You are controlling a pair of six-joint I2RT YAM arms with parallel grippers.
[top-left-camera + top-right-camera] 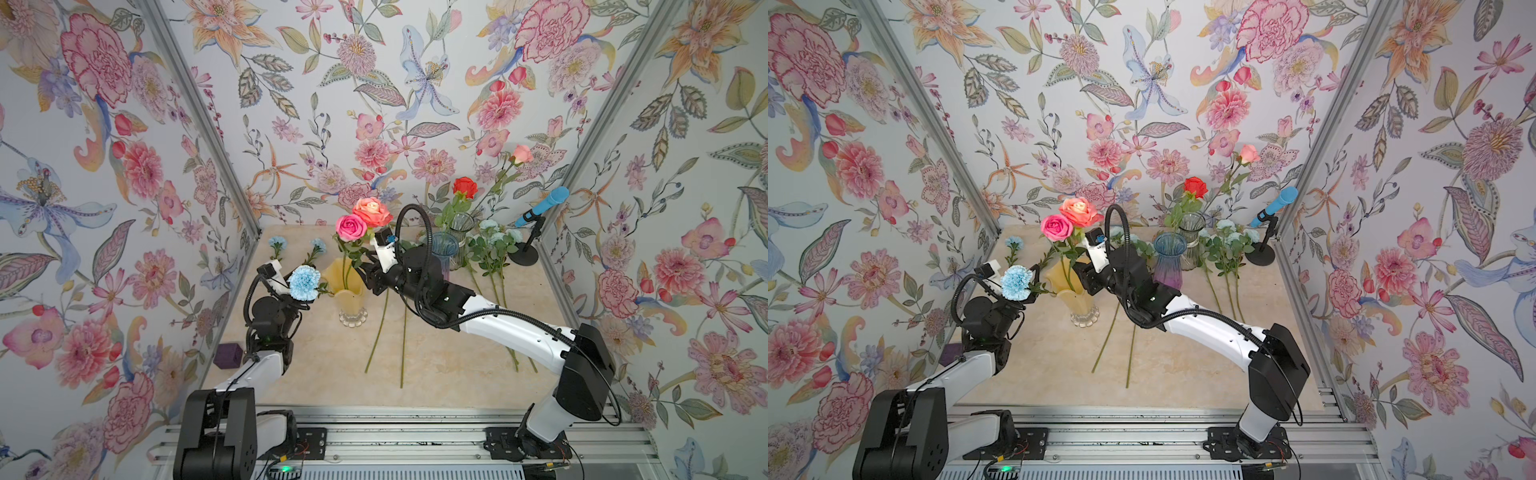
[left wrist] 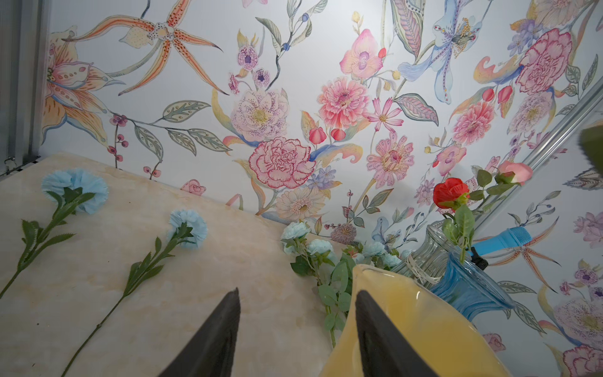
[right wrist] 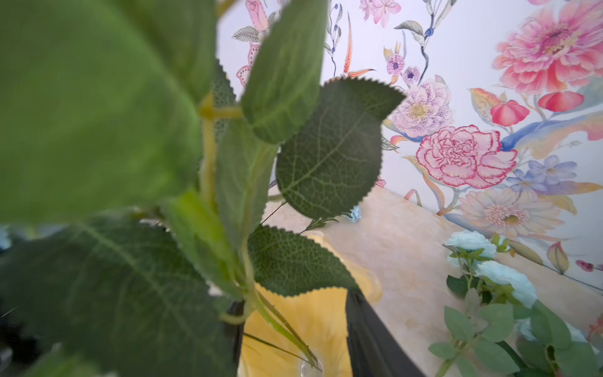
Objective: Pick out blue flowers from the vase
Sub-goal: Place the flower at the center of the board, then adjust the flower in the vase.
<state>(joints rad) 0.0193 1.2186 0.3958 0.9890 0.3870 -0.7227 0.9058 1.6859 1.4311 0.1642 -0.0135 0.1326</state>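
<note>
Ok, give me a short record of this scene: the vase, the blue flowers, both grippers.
yellow vase: holds pink rose, orange rose, blue carnation leaning out
table: two loose carnations, aqua sprays lying flat
left gripper: open, at the vase rim
right gripper: among rose leaves over the vase, grip unclear
clear vase: red rose, peach rose

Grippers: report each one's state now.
Left gripper: open, holding nothing.
Right gripper: open around the rose stems, not clamped.
</note>
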